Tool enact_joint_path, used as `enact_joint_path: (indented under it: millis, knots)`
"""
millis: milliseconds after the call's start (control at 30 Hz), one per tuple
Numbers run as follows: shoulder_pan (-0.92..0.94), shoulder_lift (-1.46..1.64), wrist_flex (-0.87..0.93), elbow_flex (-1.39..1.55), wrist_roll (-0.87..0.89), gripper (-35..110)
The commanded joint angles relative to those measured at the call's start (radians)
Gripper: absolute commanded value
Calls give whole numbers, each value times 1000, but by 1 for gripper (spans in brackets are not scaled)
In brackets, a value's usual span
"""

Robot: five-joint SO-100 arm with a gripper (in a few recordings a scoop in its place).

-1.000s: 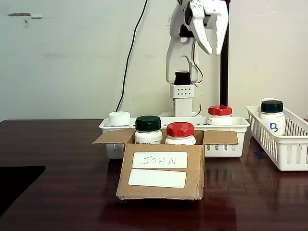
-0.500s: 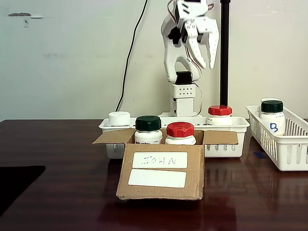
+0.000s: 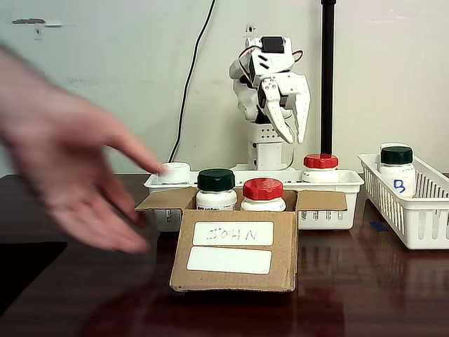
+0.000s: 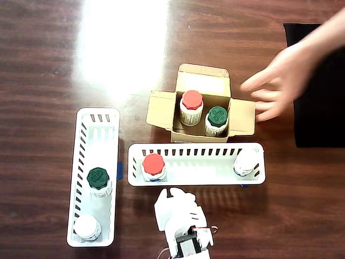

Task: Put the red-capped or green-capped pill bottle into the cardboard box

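The dark wooden bench (image 4: 48,65) stands before a pale wall. On it the cardboard box (image 3: 235,256) sits flaps open, already holding a red-capped bottle (image 4: 191,106) and a green-capped bottle (image 4: 217,120) upright, so both look delivered. Behind the box, the robot hand (image 3: 287,116) hangs empty, fingers apart, while a person's hand (image 3: 66,175) reaches toward the box.

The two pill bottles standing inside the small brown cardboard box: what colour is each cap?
One red cap, one dark green cap; clearest in the overhead view.
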Motion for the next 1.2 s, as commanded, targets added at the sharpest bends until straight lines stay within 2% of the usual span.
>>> enact_joint_path:
  millis: [0,300,600,800,900,1000,1167]
  knots:
    - [-6,156,26,63,2,4]
    - [38,442,190,199,49,4]
    - [-58,445,178,261,-28,5]
    - [-75,440,31,413,-92,6]
    - [-101,445,69,413,-71,6]
    - [-155,445,69,413,-141,4]
    - [-137,443,69,413,-311,5]
